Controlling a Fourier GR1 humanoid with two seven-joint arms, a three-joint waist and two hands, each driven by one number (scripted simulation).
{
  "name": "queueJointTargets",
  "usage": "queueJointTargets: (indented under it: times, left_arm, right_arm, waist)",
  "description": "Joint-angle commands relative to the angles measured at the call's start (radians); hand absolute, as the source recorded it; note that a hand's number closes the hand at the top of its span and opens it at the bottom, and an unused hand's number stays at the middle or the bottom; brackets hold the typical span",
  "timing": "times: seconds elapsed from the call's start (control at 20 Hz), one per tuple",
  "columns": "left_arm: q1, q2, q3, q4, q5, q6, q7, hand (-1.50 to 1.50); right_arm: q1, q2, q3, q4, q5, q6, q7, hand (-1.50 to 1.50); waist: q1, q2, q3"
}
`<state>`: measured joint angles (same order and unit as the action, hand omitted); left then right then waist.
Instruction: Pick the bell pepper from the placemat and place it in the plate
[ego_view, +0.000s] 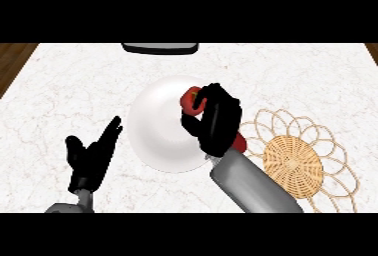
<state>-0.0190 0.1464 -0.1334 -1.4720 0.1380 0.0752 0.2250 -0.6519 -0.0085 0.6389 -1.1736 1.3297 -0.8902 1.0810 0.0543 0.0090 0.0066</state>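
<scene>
you had one bell pepper (193, 99), one white plate (159, 135), one woven placemat (299, 157), two hands. your right hand (215, 122) was curled round the red pepper, which peeked out at its upper left, over the plate's right part. your left hand (90, 157) rested spread, fingers up, left of the plate. one dark object (160, 47) sat at the counter's far edge.

Bell pepper (193, 99) mostly hidden by right hand (214, 120); placemat (299, 157) partly behind forearm.

Red pepper (193, 98), plain white plate (159, 130), tan woven placemat (295, 157) with looped edging, pale marbled desk (66, 85), black hands.
</scene>
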Motion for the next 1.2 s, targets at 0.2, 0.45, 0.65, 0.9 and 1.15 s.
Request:
queueJointTargets:
  times: [0.2, 0.45, 0.65, 0.9, 1.15]
  left_arm:
    - [0.035, -0.039, -0.043, 0.023, -0.028, 0.008, -0.023, 0.0]
    - [-0.02, -0.022, -0.012, 0.046, 0.005, -0.028, 0.005, 0.0]
    - [-0.025, -0.014, -0.007, 0.035, -0.002, -0.026, 0.007, 0.0]
    - [0.001, -0.023, -0.004, 0.055, -0.018, -0.006, -0.003, 0.0]
    - [-0.02, -0.011, 0.039, 0.065, 0.002, -0.008, 0.024, 0.0]
  right_arm:
    - [-0.104, 0.008, -0.053, 0.241, -0.418, 0.095, -0.012, -1.5]
    - [-0.135, 0.008, -0.02, 0.345, -0.649, -0.101, -0.239, -1.5]
    - [-0.13, 0.008, -0.051, 0.318, -0.738, -0.209, -0.452, -1.5]
    - [-0.072, 0.008, -0.059, 0.238, -0.865, -0.358, -0.574, -1.5]
    - [0.042, 0.008, -0.13, 0.094, -1.055, -0.23, -0.779, -1.5]
  waist:
    - [0.022, 0.013, -0.006]
    - [0.032, 0.022, -0.004]
    - [0.017, 0.021, -0.003]
    - [-0.003, 0.01, -0.004]
    - [-0.042, -0.001, -0.005]
